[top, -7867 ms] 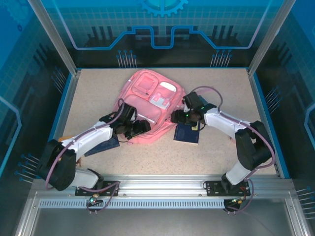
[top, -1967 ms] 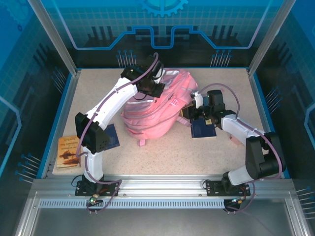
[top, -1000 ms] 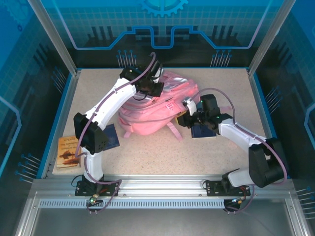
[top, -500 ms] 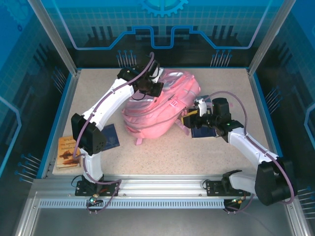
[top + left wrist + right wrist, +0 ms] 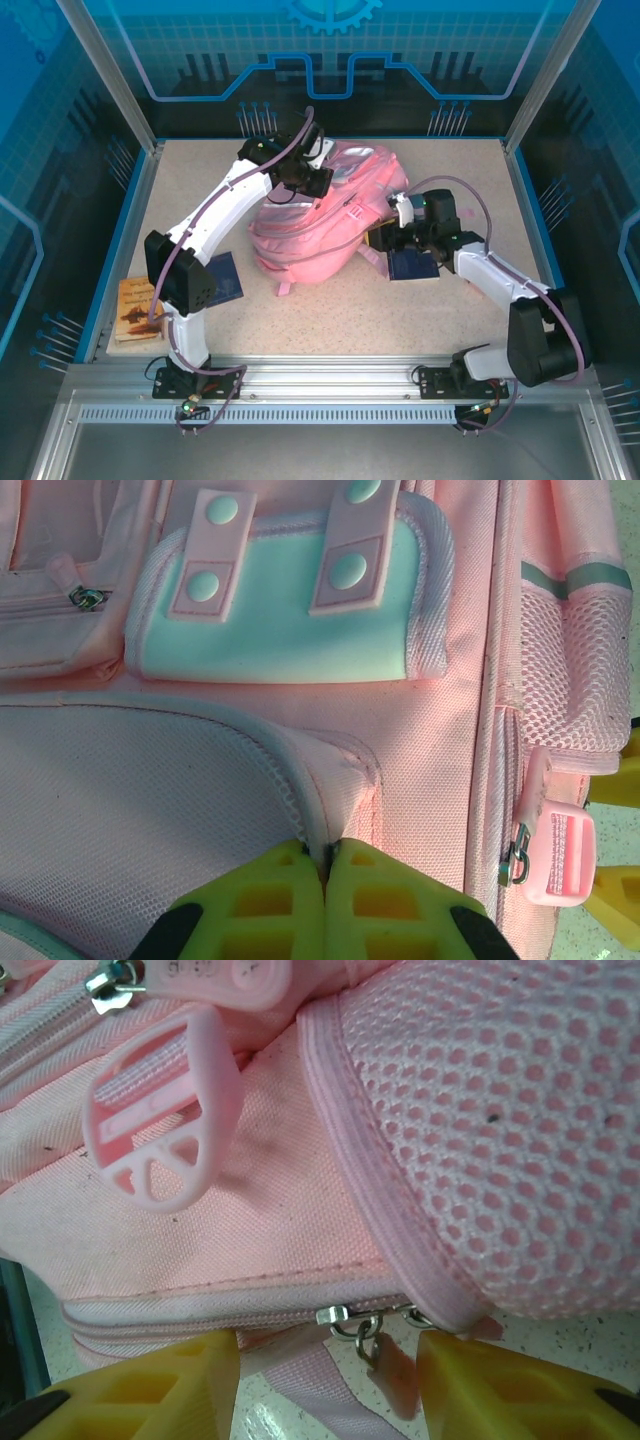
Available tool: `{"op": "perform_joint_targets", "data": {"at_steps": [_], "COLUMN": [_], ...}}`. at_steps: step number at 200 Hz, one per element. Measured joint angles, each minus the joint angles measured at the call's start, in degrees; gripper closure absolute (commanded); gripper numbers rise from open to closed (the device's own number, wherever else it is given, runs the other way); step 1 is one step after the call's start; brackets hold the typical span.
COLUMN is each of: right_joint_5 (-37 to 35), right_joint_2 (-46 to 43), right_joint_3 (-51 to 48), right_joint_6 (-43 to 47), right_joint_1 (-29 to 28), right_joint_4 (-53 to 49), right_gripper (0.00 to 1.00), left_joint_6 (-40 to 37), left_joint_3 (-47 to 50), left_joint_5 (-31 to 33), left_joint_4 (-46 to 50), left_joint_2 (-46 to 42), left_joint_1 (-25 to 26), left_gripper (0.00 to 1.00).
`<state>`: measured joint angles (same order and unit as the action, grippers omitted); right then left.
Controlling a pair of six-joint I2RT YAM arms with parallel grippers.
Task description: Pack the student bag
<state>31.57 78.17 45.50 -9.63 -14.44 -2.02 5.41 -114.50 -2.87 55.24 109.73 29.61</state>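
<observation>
Against the student bag's lower edge, my right claw stands apart around the zip pull; closing askew could miss it.

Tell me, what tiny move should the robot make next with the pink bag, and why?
Probably the right gripper should close on the zipper pull. Its jaws stand open with that metal pull hanging between them. The left gripper is shut on a fold of the student bag, which should steady it for unzipping.
</observation>
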Motion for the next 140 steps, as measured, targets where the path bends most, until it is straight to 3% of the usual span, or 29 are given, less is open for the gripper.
{"op": "perform_joint_targets", "data": {"at_steps": [15, 81, 120, 140], "right_joint_5": [-0.55, -1.57, -5.11, -7.58], "right_joint_2": [0.28, 0.66, -0.28, -1.92], "right_joint_3": [0.11, 0.33, 0.26, -0.07], "right_joint_6": [0.46, 4.87, 7.21, 7.82], "right_joint_1": [0.0, -0.26, -1.64, -3.1], "right_joint_4": [-0.02, -0.07, -0.09, -0.35], "right_gripper": [0.52, 0.87, 1.0, 1.0], "left_joint_6": [-0.04, 0.02, 0.61, 1.2], "left_joint_3": [0.0, 0.0, 0.0, 0.0], "left_joint_5": [-0.02, -0.44, -0.48, -0.44], "left_joint_4": [0.0, -0.02, -0.09, -0.22], "left_joint_2": [0.0, 0.0, 0.0, 0.0], "left_joint_1": [-0.04, -0.04, -0.04, -0.11], "left_gripper": [1.0, 1.0, 1.0, 1.0]}}
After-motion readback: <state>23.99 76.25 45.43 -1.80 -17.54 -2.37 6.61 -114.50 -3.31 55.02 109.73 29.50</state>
